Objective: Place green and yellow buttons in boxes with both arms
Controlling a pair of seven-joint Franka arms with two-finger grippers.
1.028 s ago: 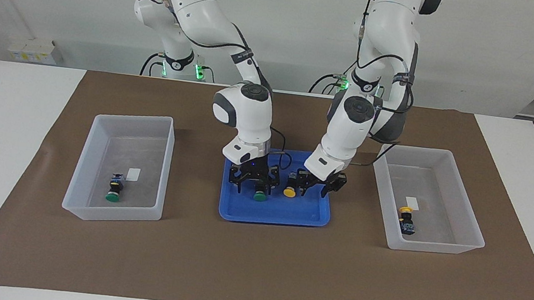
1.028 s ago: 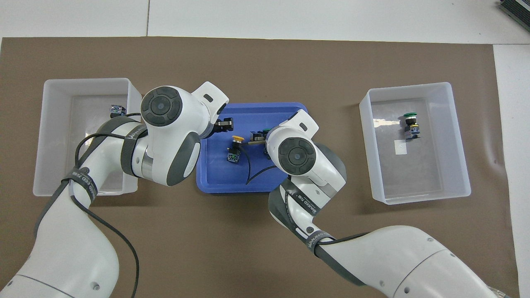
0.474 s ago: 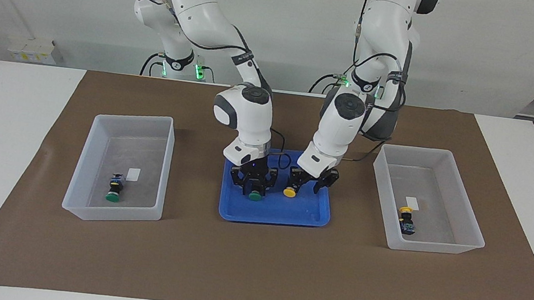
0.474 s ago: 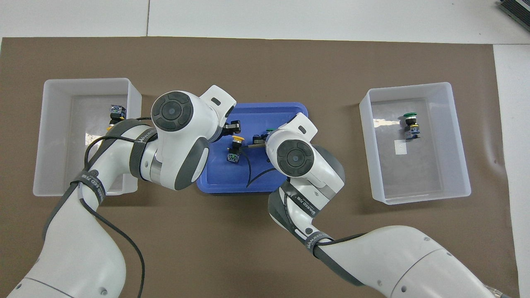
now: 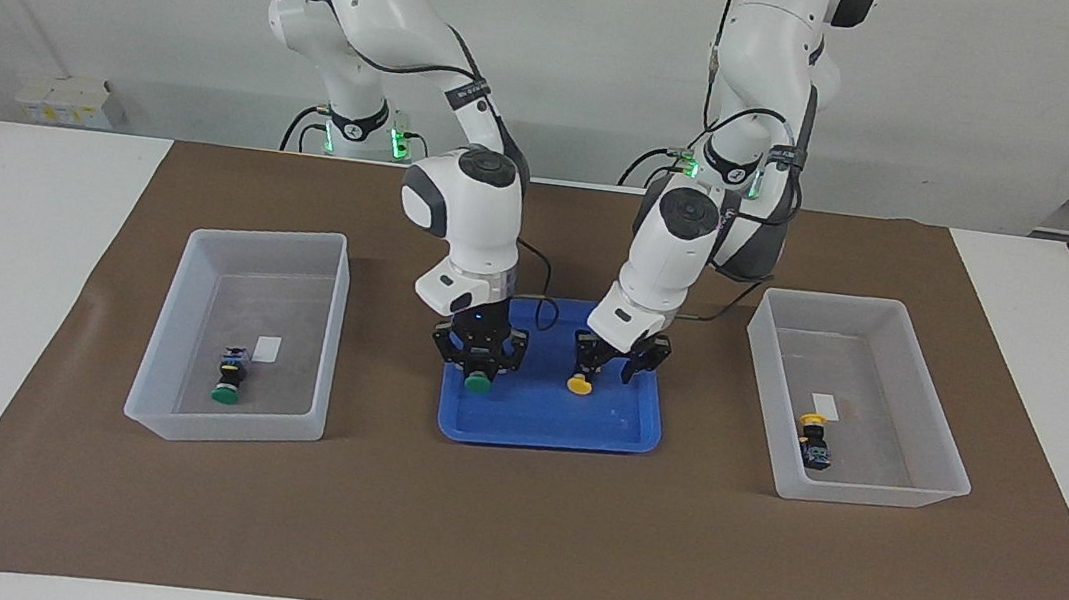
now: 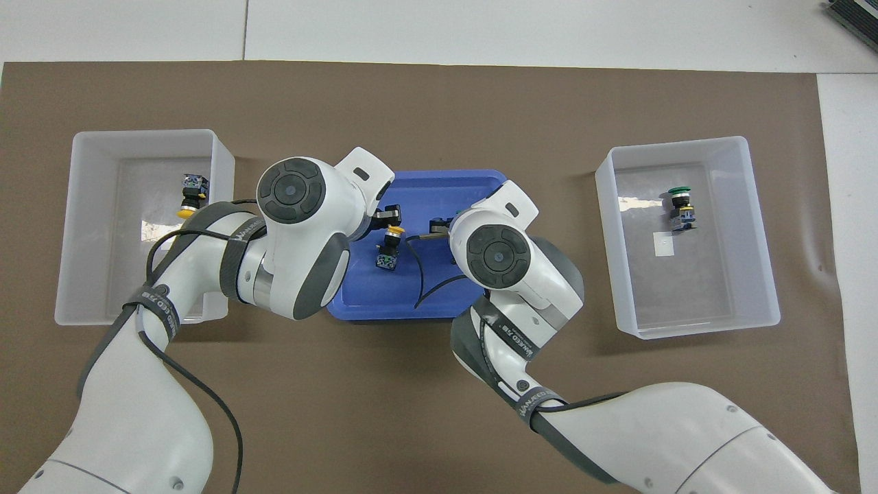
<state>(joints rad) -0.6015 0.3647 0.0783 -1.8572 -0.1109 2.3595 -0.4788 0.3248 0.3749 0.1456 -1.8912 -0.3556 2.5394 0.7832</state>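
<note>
- Hanging over the blue tray (image 5: 548,430), the right end effector (image 5: 479,366) is clamped on a green-capped button (image 5: 478,383).
- A yellow-capped button (image 5: 578,384), sitting in the tray below the left end effector (image 5: 610,361), is judged light, rigid, and best gripped by its black body.

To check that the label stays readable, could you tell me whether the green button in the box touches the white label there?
Apart. The overhead view shows bare floor of the box between the green button and the label.
</note>
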